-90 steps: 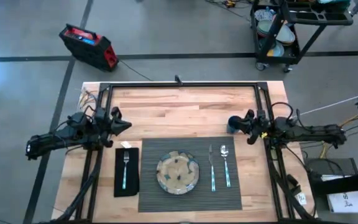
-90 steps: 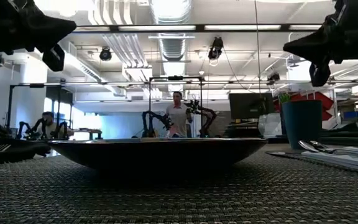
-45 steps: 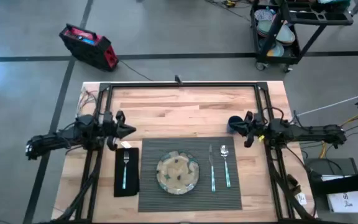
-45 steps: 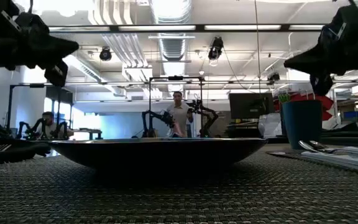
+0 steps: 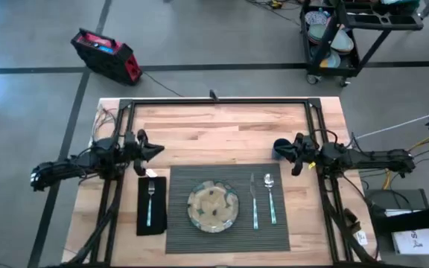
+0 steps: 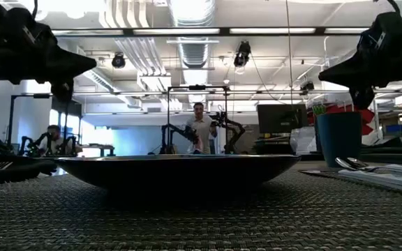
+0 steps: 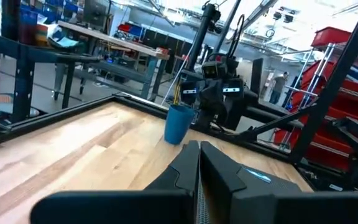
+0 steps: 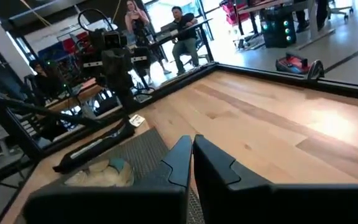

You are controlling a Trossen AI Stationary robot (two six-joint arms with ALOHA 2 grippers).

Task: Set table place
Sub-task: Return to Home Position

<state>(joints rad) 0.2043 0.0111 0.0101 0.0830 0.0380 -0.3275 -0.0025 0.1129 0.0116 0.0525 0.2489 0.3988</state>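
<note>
The tabletop (image 5: 214, 126) carries the placemat (image 5: 229, 240) at 6 o'clock, with the plate (image 5: 213, 207) on it and the cup (image 5: 280, 149) at the plate's 2 o'clock. The right gripper (image 8: 191, 142), fingers together, hangs just beside that cup, so a careless swing home could topple it. The left gripper (image 7: 199, 147), fingers together, is at 12 o'clock of the napkin (image 5: 152, 217) and risks little.

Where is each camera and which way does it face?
High: above the table, facing straight down; left arm and right arm show.
Low: at tabletop height, facing level past the plate; left tool and right tool hang above.
Left wrist: on the left arm, facing the cup and right arm; its shut tool shows.
Right wrist: on the right arm, facing the left arm; its shut tool shows.
Shared: low and left wrist both show the cup.
</note>
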